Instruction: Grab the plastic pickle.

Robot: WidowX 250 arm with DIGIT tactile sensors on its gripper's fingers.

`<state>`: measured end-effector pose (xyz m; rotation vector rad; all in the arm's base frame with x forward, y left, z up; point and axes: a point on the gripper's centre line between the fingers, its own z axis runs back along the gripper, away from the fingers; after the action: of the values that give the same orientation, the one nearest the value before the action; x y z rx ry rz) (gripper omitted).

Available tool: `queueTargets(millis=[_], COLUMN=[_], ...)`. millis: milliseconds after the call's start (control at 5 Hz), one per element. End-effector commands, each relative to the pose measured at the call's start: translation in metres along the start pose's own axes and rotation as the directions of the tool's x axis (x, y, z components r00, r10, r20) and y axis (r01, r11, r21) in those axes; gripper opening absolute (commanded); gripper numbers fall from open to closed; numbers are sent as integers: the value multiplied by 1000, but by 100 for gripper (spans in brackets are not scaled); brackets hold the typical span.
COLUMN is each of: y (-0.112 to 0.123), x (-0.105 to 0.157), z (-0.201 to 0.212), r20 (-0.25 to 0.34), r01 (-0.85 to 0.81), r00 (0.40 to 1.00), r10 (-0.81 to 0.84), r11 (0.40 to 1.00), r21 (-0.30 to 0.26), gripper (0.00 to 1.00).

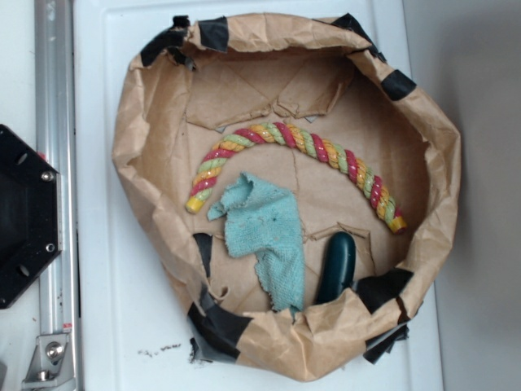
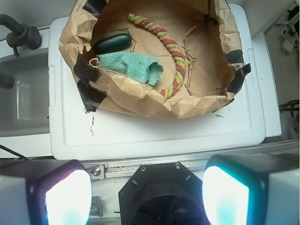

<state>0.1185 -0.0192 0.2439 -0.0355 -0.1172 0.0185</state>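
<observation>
Exterior view, left to right: one black robot base plate [image 1: 24, 216] on a metal rail [image 1: 55, 187], then one white lid-like surface [image 1: 106, 309] carrying one brown paper basket [image 1: 130, 147] with crumpled walls patched with black tape [image 1: 213, 32]. Inside the basket, three things: one red-yellow-green rope [image 1: 293, 142], one teal cloth [image 1: 264, 228], one plastic pickle [image 1: 336, 265].

The rope arcs across the middle of the basket floor, one end low on the left, the other near the right wall. The cloth lies under the arc, frayed, its tail running down to the front wall. The pickle is dark green and glossy, upright in this view, just right of the cloth's tail, its lower end tucked behind the folded front rim by a tape patch. It looks close to the cloth; cannot tell if they touch.

Open room: bare paper floor above the rope and between the pickle and the right wall. The walls lean inward all round, tightest at the front edge over the pickle.

Wrist view: the gripper [image 2: 146, 197] sits well outside the basket, above the base plate [image 2: 159, 192], fingers [image 2: 65, 194] spread wide apart, holding nothing. There the pickle [image 2: 111, 43] shows at the basket's upper left, beside the cloth [image 2: 131, 65], with the rope [image 2: 166, 47] to the right.
</observation>
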Motion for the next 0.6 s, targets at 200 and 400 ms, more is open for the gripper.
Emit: queueTargets(millis=[200, 400], y=[2, -1], x=[37, 72], z=[-24, -53], r20=[20, 14], r01=[-212, -450], r00=[976, 889], r10=[215, 458], r11=[972, 879], r21=[-106, -157], gripper=[100, 100])
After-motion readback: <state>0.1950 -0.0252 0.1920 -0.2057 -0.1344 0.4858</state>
